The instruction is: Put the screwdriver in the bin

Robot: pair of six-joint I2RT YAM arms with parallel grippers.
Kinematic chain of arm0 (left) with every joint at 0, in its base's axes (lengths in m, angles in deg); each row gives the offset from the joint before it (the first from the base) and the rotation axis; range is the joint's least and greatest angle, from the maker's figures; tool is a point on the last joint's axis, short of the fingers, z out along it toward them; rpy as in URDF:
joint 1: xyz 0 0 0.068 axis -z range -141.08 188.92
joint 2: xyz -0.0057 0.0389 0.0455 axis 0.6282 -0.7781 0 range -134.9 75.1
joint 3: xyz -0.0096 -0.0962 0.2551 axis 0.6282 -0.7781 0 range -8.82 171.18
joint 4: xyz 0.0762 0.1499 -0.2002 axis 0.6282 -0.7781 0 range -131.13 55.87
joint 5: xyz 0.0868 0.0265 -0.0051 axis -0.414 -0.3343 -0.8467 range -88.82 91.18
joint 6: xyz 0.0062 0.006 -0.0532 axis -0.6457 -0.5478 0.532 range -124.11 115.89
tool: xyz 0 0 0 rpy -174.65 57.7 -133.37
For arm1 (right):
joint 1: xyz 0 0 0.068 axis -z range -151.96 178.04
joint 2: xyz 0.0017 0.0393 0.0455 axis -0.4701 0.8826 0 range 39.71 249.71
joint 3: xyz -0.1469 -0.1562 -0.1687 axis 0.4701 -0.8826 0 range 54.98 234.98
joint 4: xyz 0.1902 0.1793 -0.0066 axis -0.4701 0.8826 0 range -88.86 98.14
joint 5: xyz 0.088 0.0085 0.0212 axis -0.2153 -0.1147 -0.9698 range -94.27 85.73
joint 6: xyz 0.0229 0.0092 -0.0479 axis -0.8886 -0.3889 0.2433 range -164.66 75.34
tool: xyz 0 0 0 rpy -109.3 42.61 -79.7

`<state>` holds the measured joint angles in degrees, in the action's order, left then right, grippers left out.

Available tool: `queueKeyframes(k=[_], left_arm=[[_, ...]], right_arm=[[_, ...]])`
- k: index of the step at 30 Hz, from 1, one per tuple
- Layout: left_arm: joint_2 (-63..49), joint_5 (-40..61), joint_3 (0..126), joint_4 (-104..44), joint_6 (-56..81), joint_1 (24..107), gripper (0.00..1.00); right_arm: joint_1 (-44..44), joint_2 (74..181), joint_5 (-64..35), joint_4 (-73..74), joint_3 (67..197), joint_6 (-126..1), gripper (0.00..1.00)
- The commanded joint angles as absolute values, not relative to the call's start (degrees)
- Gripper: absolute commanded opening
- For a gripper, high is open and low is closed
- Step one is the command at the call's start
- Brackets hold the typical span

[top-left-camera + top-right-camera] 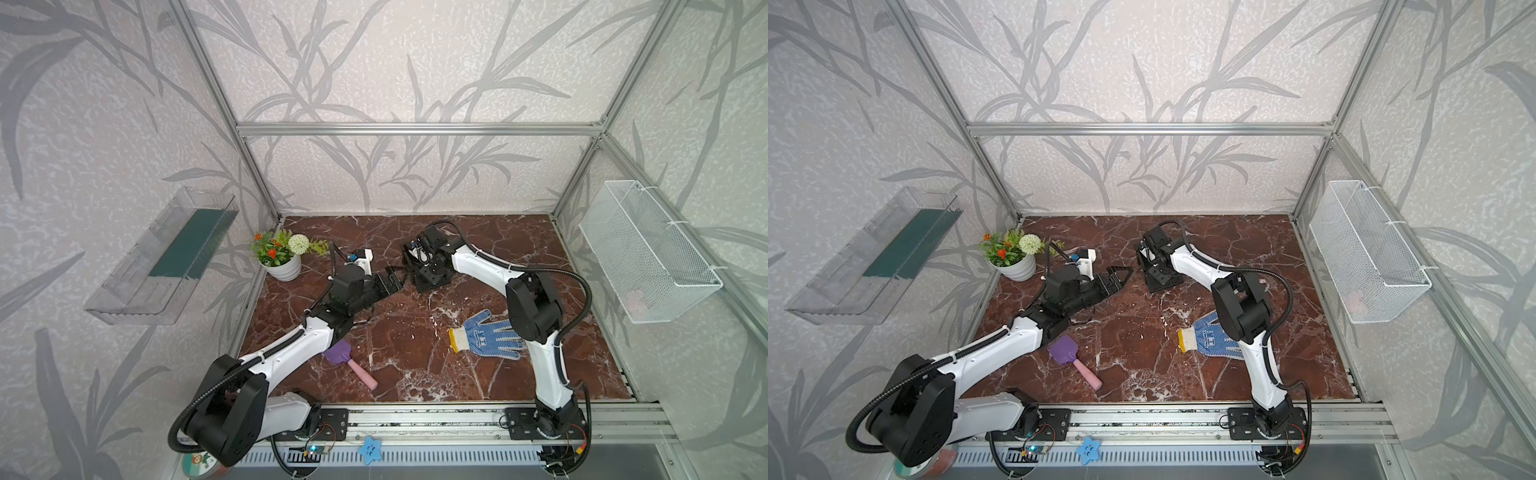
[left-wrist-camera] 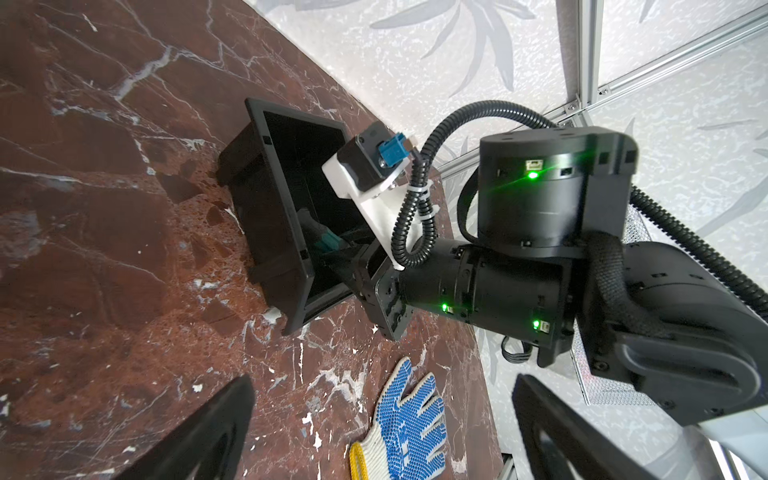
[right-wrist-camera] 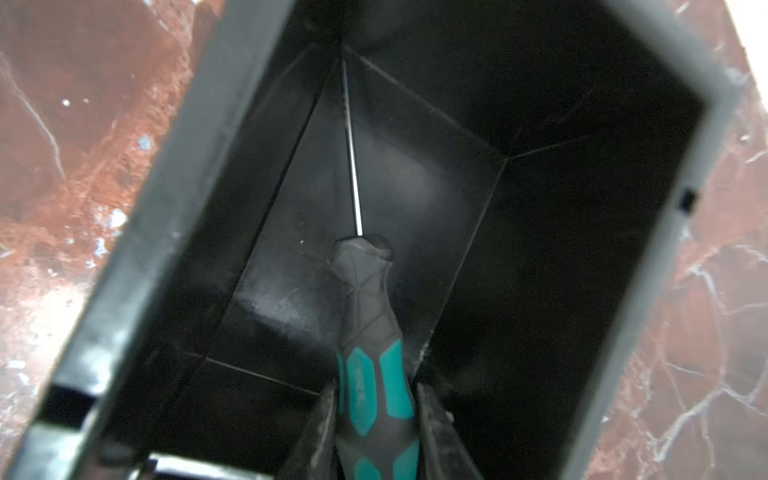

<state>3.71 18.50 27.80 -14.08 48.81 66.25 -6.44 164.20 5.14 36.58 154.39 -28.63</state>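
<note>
Scanning from the left, I see the clear plastic tray [image 1: 162, 257] on the wall, the flower pot [image 1: 282, 257] and, nearer me, the toy shovel [image 1: 349, 361], while my left gripper [image 1: 1119, 276] hangs just short of the bin [image 1: 430, 278] with its jaws spread and empty. Further right, my right gripper [image 3: 376, 419] is down inside the bin [image 3: 137, 232], pinching the screwdriver [image 3: 372, 332] by its teal handle, shaft pointing toward the bin's floor; beyond lie the glove [image 1: 488, 336] and the wire basket [image 1: 648, 253]
</note>
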Motion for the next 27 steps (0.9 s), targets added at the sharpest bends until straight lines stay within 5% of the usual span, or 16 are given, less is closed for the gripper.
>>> queueKeyframes(k=[1, 27], left_arm=[[5.28, 16.76, 27.05, -15.69, 47.5, 65.91, 0.99], [5.58, 17.44, 27.81, -18.66, 47.43, 63.83, 0.99]], right_arm=[[-5.98, 164.94, 3.82, 36.84, 155.96, -27.96, 0.29], [-5.44, 161.31, 3.21, 36.31, 153.51, -30.66, 0.37]])
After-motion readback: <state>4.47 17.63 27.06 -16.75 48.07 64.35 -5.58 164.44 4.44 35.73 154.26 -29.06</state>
